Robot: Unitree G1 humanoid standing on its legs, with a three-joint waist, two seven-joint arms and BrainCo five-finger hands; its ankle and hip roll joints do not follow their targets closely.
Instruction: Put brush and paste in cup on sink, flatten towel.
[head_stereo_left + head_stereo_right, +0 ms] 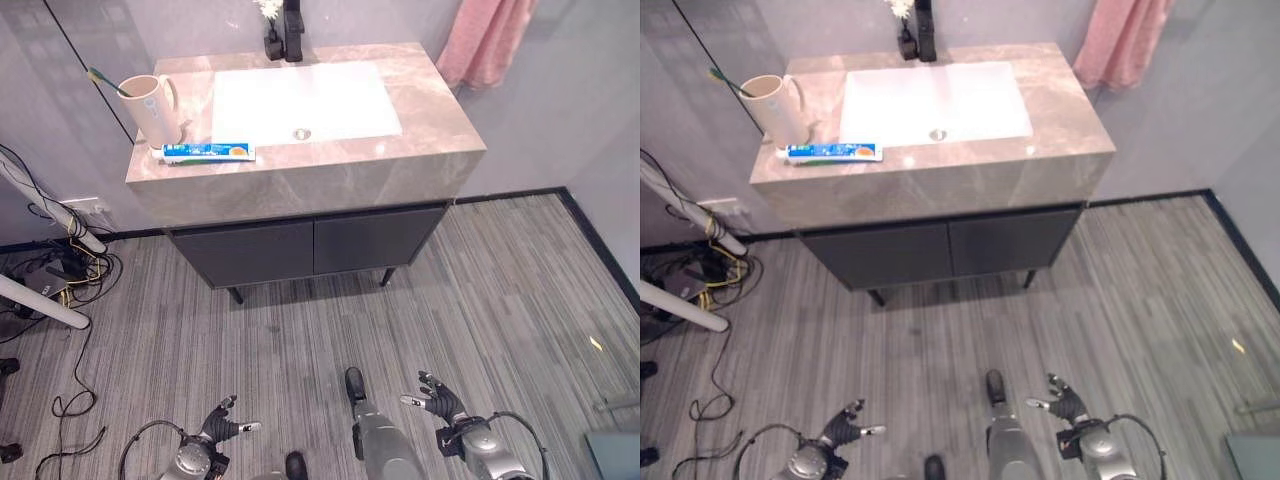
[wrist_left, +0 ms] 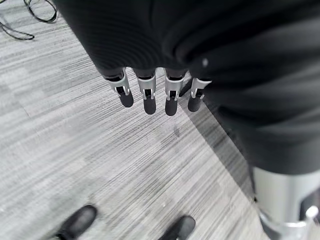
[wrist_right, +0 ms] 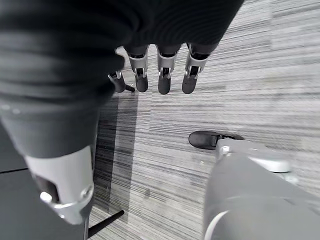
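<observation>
Left eye view looked down on a marbled brown vanity top (image 1: pixel 420 110) with a white rectangular basin (image 1: pixel 300 100) sunk into it and a black faucet (image 1: pixel 290 35) at its back edge. Near the top's left edge stood a beige handled cup (image 1: pixel 152 108) with a green toothbrush (image 1: pixel 103 80) leaning out of it. A blue-and-white toothpaste tube (image 1: pixel 208 152) lay flat just in front of the cup, along the front edge. A pink towel (image 1: pixel 485 40) hung in soft folds on the wall past the top's right edge. Dark cabinet doors (image 1: pixel 300 245) sat under the top, above a grey striped floor (image 1: pixel 500 300). Both hands hung low over that floor, well apart from the vanity: the left hand (image 1: pixel 222 425) and the right hand (image 1: pixel 438 398), each with fingers spread and nothing held.

Right eye view repeated the scene, with white poles (image 1: pixel 680 300) and tangled cords (image 1: pixel 710 270) on the floor left of the cabinet.

Left wrist view showed the left hand's fingers (image 2: pixel 149 97) straight and empty above the floor.

Right wrist view showed the right hand's fingers (image 3: pixel 164 80) likewise straight, with nothing in them.
</observation>
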